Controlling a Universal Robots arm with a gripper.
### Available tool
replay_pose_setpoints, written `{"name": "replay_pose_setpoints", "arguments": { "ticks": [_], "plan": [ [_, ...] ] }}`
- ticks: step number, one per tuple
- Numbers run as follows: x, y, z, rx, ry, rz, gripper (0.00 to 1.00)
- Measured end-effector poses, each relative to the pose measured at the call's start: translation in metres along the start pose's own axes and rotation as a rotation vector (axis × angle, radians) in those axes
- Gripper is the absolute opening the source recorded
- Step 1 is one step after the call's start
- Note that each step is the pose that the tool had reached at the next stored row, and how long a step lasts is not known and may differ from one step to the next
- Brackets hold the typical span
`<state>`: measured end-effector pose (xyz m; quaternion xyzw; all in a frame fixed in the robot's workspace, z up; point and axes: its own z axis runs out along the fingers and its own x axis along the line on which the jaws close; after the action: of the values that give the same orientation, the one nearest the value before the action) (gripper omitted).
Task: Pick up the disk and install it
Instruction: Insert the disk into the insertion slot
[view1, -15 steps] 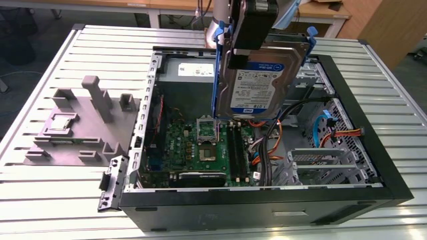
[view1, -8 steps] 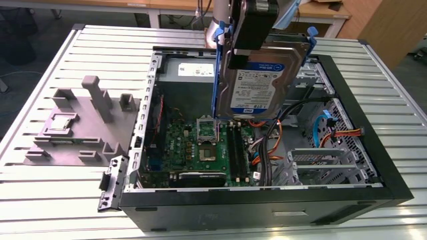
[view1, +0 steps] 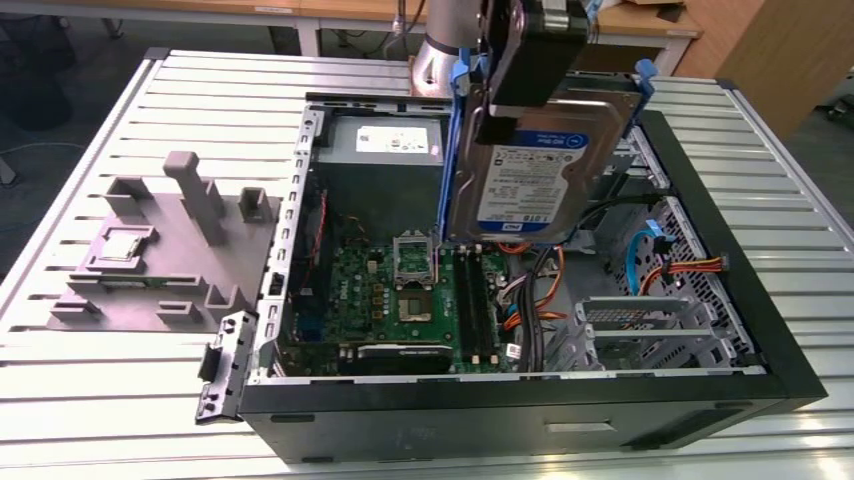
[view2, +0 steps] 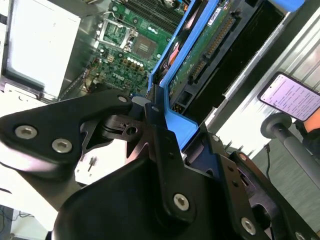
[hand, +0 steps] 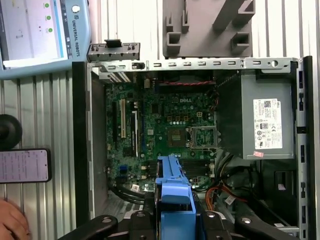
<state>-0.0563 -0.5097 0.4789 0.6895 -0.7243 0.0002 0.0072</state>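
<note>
- The black gripper (view1: 531, 95) is clamping shut on the flat silver-grey disk (view1: 534, 175) by its blue plastic rails, holding it upright.
- The disk is hanging above the green motherboard (view1: 400, 300) inside the open black computer case (view1: 534, 410).

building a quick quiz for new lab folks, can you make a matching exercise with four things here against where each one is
1 silver-grey hard disk with blue rails
2 green motherboard
3 grey power-supply box, white label
4 grey plastic fixture

a on the slatted table
b clamped in the gripper
c floor of the open black case
d in a corner of that case

Pairs: 1-b, 2-c, 3-d, 4-a
</note>
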Motion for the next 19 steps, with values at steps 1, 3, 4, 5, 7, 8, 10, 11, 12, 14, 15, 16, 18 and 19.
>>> {"name": "replay_pose_setpoints", "arguments": {
  "ticks": [1, 3, 4, 5, 7, 8, 10, 11, 12, 14, 15, 16, 18, 19],
  "plan": [
    [0.0026, -0.0002, 0.0002, 0.0, 0.0, 0.0, 0.36],
    [0.008, -0.0006, 0.0006, 0.0, 0.0, 0.0, 0.36],
    [0.0102, -0.0012, 0.0011, 0.0, 0.0, 0.0, 0.36],
    [0.0124, -0.0021, 0.0018, 0.0, 0.0, 0.0, 0.36],
    [0.0154, -0.0059, 0.0033, 0.0, 0.0, 0.0, 0.36],
    [0.0163, -0.0081, 0.0038, 0.0001, 0.0, 0.0, 0.36],
    [0.0174, -0.0138, 0.0049, 0.0002, -0.0002, 0.0, 0.36],
    [0.0176, -0.0174, 0.0051, 0.0002, 0.0, 0.0, 0.36],
    [0.0177, -0.0207, 0.0054, 0.0001, 0.0002, 0.0, 0.36],
    [0.0196, -0.0232, 0.0068, 0.0006, 0.0001, 0.0, 0.36],
    [0.0213, -0.0237, 0.0077, 0.001, -0.0001, 0.0, 0.36],
    [0.0228, -0.0242, 0.0084, 0.0012, -0.0001, 0.0, 0.36],
    [0.0242, -0.0272, 0.01, 0.0013, -0.0002, 0.0, 0.36],
    [0.0244, -0.0297, 0.0106, 0.0014, -0.0002, 0.0, 0.36]
  ]
}}
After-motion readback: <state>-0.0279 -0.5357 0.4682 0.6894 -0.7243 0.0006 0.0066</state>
